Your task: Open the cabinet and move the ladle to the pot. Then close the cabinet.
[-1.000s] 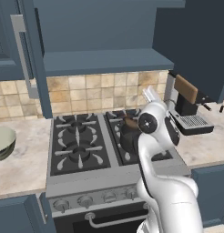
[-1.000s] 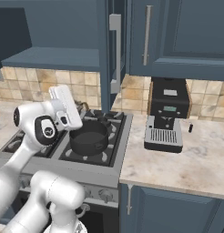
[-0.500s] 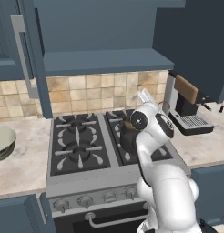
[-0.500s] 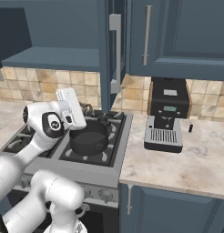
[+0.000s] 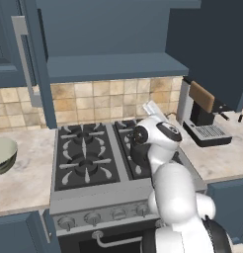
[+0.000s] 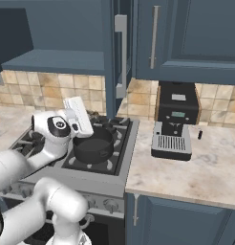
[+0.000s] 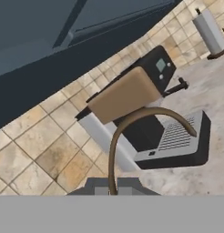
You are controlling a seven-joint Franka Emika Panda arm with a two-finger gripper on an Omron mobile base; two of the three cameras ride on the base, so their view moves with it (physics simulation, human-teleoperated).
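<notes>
Presently catalogued, item by item:

Gripper: jaws closed tight on the ladle; the thin brown handle rises from between the fingertips and arches over to the right in the hand view, in front of the coffee machine. The bowl end cannot be made out.

Arm: white, bent over the right half of the stove, with the hand raised just above the pot's rim on its left side in the right base view.

Pot: dark, round, low-walled, seated on the front right burner; mostly hidden behind the arm in the left base view.

Cabinet: navy wall unit above the stove, both doors swung open, the left door edge-on with its silver bar handle showing; interior shelf bare where visible.

Coffee machine: black and silver, on the marble counter right of the stove, against the tan tiled backsplash.

Bowl: pale grey-green, on the counter left of the stove, well apart from the pot.

Paper towel roll: upright on the counter beyond the coffee machine.
</notes>
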